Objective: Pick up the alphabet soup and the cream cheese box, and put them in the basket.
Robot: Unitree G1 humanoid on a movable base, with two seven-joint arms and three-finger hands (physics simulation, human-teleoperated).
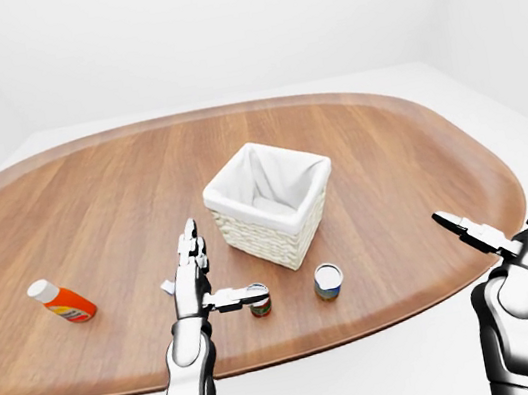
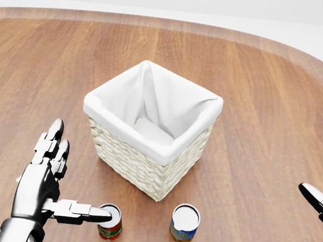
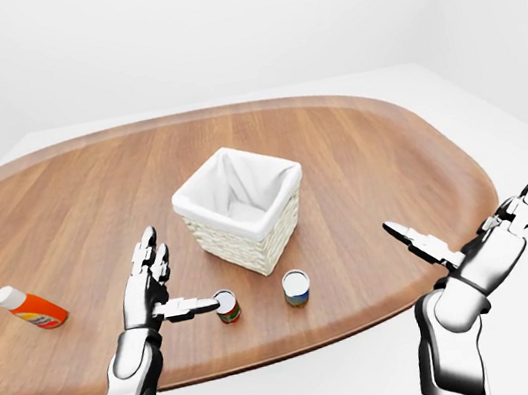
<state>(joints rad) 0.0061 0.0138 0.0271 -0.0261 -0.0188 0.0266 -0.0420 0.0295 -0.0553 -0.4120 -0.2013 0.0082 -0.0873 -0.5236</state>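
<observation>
Reaching stage only, nothing was in the basket (image 2: 150, 117) yet.
Left hand (image 2: 46, 181), fingers spread, hovered lower left by the red can (image 2: 110, 222); right hand (image 3: 499, 239) splayed, empty; cream cheese box not identifiable.

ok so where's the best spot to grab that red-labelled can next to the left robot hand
Probably round its cylindrical side wall. The red-labelled can stands upright on the table, so its curved label band is free. Come in from the head view's left, where the open left robot hand already has a finger over its lid; the other can stands apart.

Head view close, steep down; eye views wider, perhaps higher; all share basket (image 2: 149, 125).
</observation>
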